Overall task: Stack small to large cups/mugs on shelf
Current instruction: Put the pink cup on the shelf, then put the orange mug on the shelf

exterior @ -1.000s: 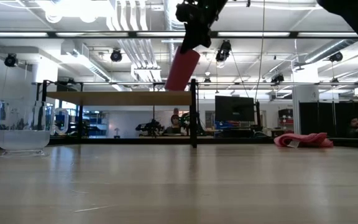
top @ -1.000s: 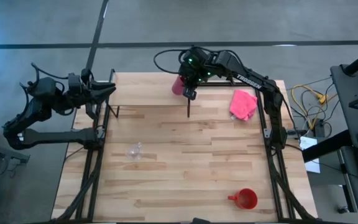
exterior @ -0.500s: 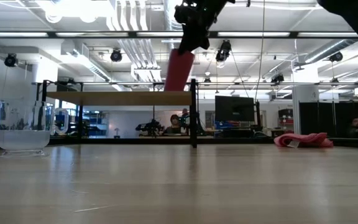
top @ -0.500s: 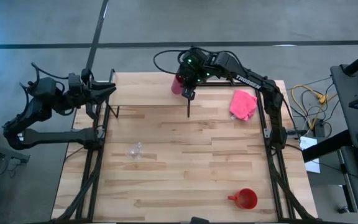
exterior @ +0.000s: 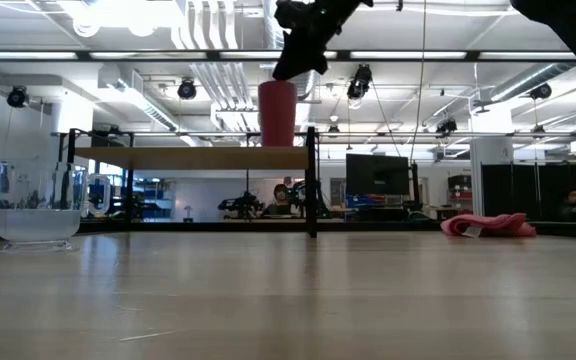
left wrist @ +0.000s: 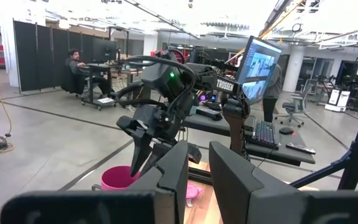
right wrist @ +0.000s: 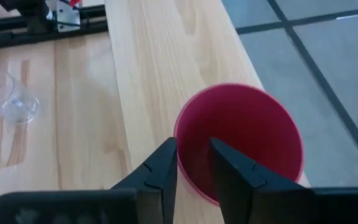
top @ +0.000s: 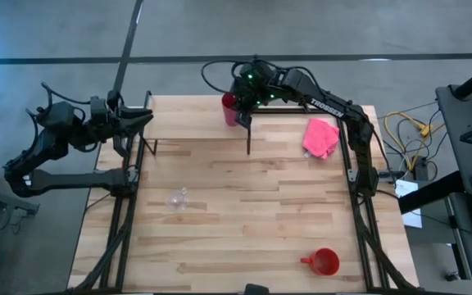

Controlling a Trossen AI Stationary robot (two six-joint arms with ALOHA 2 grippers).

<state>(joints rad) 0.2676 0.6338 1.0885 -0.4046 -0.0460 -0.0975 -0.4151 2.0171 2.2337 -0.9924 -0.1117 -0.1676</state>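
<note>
Magenta-pink tumbler (exterior: 277, 113) stands upright on the shelf (exterior: 193, 157), near its right end post. Right gripper (right wrist: 191, 165) hangs over it, fingers narrow, one inside the rim and one outside; cannot tell if they pinch the wall or have let go. In the low view the gripper sits just above the tumbler's mouth. Left gripper (left wrist: 197, 180) waits off the table's left edge beside the shelf end, fingers narrowly apart, holding nothing. Clear glass cup (top: 177, 198) sits on the tabletop, left of centre, well apart from the shelf. Red mug (top: 324, 262) sits near the front right corner. Pink cloth (top: 320, 137) lies by the right arm. Progress looks like one of three vessels on the shelf; mug and glass not yet moved or nested.
</note>
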